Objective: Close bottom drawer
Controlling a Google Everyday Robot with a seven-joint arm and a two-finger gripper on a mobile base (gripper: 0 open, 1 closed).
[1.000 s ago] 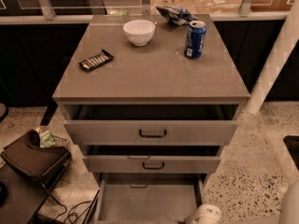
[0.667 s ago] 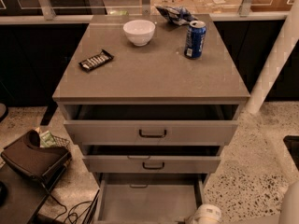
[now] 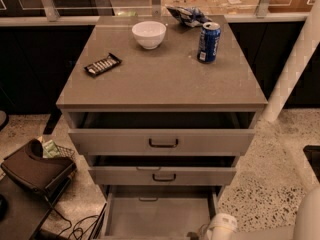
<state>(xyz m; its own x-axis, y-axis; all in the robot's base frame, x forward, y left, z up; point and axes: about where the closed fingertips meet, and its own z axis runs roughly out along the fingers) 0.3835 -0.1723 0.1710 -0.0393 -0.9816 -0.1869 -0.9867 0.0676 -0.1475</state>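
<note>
The grey-taupe cabinet has all three drawers pulled out. The bottom drawer is pulled out farthest, and its plain grey inside shows at the bottom of the camera view. Its front panel is cut off by the lower frame edge. The middle drawer and the top drawer each show a dark pull handle. My gripper is at the bottom edge of the view, by the bottom drawer's right front corner, on the end of the white arm.
On the cabinet top are a white bowl, a blue soda can, a dark snack bar and a chip bag. A dark bag and cables lie on the floor at the left. A white post stands at the right.
</note>
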